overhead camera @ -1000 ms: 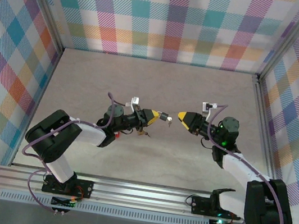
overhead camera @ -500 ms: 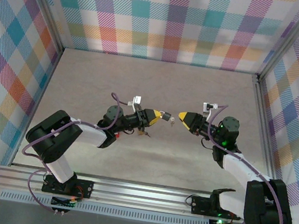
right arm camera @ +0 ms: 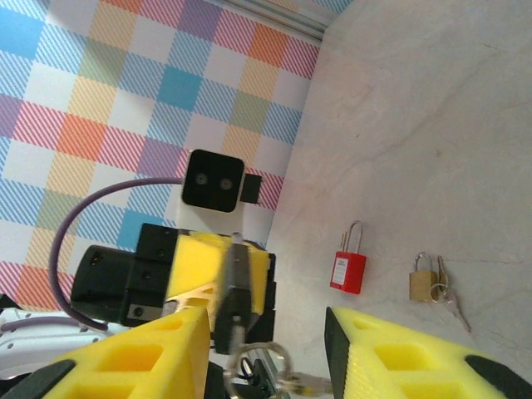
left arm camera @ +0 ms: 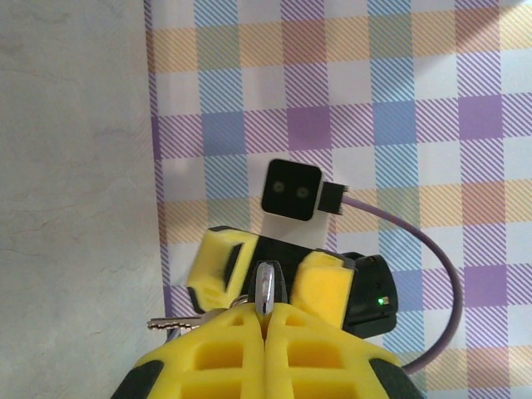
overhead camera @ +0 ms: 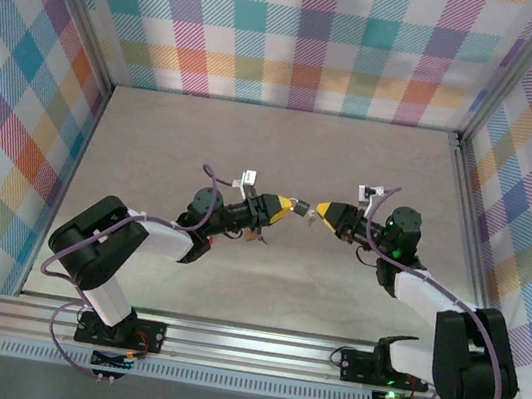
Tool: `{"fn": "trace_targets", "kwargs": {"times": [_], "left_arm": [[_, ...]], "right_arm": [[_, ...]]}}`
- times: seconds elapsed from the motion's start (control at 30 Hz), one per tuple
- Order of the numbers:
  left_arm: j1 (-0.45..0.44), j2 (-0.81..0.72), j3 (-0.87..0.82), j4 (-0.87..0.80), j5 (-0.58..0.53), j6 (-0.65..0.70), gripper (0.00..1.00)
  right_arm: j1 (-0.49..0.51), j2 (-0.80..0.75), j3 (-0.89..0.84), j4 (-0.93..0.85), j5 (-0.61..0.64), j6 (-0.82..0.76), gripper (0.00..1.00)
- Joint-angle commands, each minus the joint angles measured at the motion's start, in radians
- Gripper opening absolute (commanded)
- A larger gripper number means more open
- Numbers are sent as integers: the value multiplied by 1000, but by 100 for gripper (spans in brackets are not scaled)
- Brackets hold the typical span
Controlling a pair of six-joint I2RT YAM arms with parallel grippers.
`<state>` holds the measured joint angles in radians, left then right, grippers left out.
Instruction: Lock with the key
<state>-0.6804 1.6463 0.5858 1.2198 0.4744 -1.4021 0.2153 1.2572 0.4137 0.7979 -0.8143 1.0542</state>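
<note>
Pads [left arm camera: 216, 353] of L claw [left arm camera: 266, 314] are pressing shut on a small black lock [left arm camera: 266, 287], w/ its end sticking out past the tips. Key [left arm camera: 169, 322] on a ring is hanging by the lock, poking out sideways just under the L pads. R claw [right arm camera: 266, 357] is facing it tip to tip over mid-table [overhead camera: 154, 141], jaws standing parted w/ one finger each side of the lock, not visibly touching it. Beyond, down on the table, a red lock [right arm camera: 348, 266] is lying flat, and near it, not touching, a brass lock [right arm camera: 422, 284] is lying w/ keys [right arm camera: 449, 303] attached. Plaid wall [overhead camera: 312, 35] is closing off the far side.
</note>
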Motion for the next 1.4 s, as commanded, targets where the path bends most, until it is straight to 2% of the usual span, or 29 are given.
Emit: {"fn": "trace_targets", "kwargs": {"times": [0.0, 0.33, 0.63, 1.07, 1.37], "left_arm": [[-21, -1, 32, 107, 3, -6, 0], [-33, 4, 39, 106, 7, -3, 0], [-33, 14, 43, 104, 2, -4, 0], [-30, 22, 48, 97, -5, -8, 0], [-19, 30, 48, 93, -1, -1, 0]], "right_arm": [[-7, 11, -13, 60, -20, 1, 41], [-7, 15, -13, 75, -24, -4, 35], [-7, 39, -18, 152, -77, 40, 35], [-7, 177, -36, 447, -138, 203, 31], [-7, 180, -30, 427, -138, 197, 30]]}}
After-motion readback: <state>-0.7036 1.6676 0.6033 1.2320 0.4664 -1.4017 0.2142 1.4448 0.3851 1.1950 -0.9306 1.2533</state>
